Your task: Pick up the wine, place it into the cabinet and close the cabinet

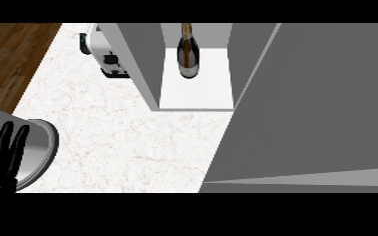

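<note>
Door to be swung shut on the stowed wine

Left hand (11, 152) is seen at the view's lower left edge, resting with fingers straight and nothing held; the right hand is out of view. Beside it lies a grey round vessel (40, 152) on the marble counter (125, 140). Farther off, the wine bottle (187, 50) stands upright on the cabinet (140, 65) shelf. The grey cabinet door (303, 110) stands open at right; it is best pushed near its free edge, well apart from the bottle.
</note>
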Action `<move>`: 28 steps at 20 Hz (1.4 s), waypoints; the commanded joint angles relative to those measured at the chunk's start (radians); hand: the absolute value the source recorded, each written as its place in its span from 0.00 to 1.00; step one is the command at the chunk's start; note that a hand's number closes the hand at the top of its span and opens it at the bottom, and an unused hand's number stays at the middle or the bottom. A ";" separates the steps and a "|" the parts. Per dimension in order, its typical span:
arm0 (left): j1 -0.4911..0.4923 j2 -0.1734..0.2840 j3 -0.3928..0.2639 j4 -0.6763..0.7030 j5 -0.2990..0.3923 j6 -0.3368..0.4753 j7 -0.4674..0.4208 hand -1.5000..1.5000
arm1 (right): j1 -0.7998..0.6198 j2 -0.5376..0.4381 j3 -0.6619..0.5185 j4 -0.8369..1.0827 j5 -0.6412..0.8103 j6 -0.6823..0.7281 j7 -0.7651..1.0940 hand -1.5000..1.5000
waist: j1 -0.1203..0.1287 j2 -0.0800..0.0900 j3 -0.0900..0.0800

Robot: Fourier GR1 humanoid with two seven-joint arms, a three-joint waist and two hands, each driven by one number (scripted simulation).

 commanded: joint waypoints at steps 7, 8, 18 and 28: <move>0.015 0.080 0.185 0.012 0.112 -0.109 0.080 0.00 | -0.123 0.007 0.248 0.015 0.137 -0.212 -0.024 1.00 | 0.005 -0.002 -0.001; 0.058 0.059 0.137 -0.009 0.074 -0.141 0.046 0.00 | -0.113 0.007 0.259 0.034 0.146 -0.210 -0.058 1.00 | 0.009 -0.004 -0.001; -0.011 0.051 0.180 0.028 0.132 -0.169 0.114 0.00 | -0.413 0.005 0.270 0.132 0.239 -0.472 -0.007 1.00 | 0.011 0.000 -0.002; -0.080 0.017 0.179 0.098 0.135 -0.210 0.134 0.00 | -0.731 0.002 0.103 0.319 0.013 -0.593 0.013 1.00 | 0.037 0.012 -0.003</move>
